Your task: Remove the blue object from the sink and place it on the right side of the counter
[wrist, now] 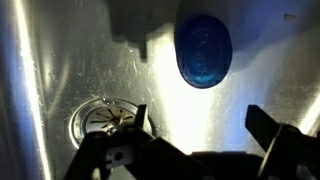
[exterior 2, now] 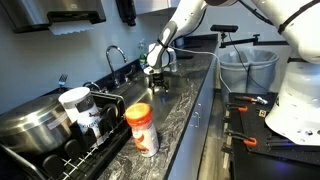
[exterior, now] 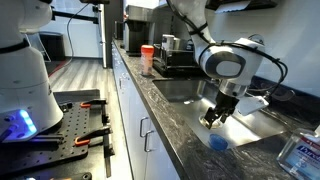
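In the wrist view the blue object [wrist: 203, 50] is a small round dark-blue item lying on the steel floor of the sink [wrist: 60, 50], up and to the right of the round drain [wrist: 104, 118]. My gripper [wrist: 203, 128] is open and empty, and the blue object lies beyond its fingertips, roughly centred between them. In both exterior views the gripper [exterior: 214, 116] [exterior 2: 158, 84] hangs low over the sink [exterior: 262, 122], set in the dark counter [exterior: 175, 125]. A blue spot [exterior: 217, 143] shows just below the gripper there.
A chrome faucet [exterior 2: 117, 55] stands behind the sink. An orange-lidded jar [exterior 2: 140, 128] [exterior: 148, 58], a white cup [exterior 2: 75, 100], a steel pot [exterior 2: 30, 125] and a dish rack sit on the counter. A clear bottle with a blue-and-white label [exterior: 300, 152] stands near the sink.
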Controlling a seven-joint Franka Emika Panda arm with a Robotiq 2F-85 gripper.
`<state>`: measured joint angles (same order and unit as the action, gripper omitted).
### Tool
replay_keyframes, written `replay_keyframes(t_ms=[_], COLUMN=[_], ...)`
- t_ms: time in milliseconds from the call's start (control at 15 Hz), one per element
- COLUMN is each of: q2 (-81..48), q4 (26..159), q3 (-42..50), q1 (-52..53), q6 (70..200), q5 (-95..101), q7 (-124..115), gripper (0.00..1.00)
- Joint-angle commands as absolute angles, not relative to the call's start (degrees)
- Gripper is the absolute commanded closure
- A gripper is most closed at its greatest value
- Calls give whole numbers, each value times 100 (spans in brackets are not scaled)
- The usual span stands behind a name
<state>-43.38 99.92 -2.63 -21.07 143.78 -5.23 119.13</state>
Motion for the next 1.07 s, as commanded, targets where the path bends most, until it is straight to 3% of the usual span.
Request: replay_keyframes(t_ms=[0,1000], q2=[-4399,-4902], q4=[10044,9940], q3=[-242,-383], q1=[-2179,-2580], q6=[14442,15545], q5=[-439,-392], q7=[11989,12007], gripper=[0,0])
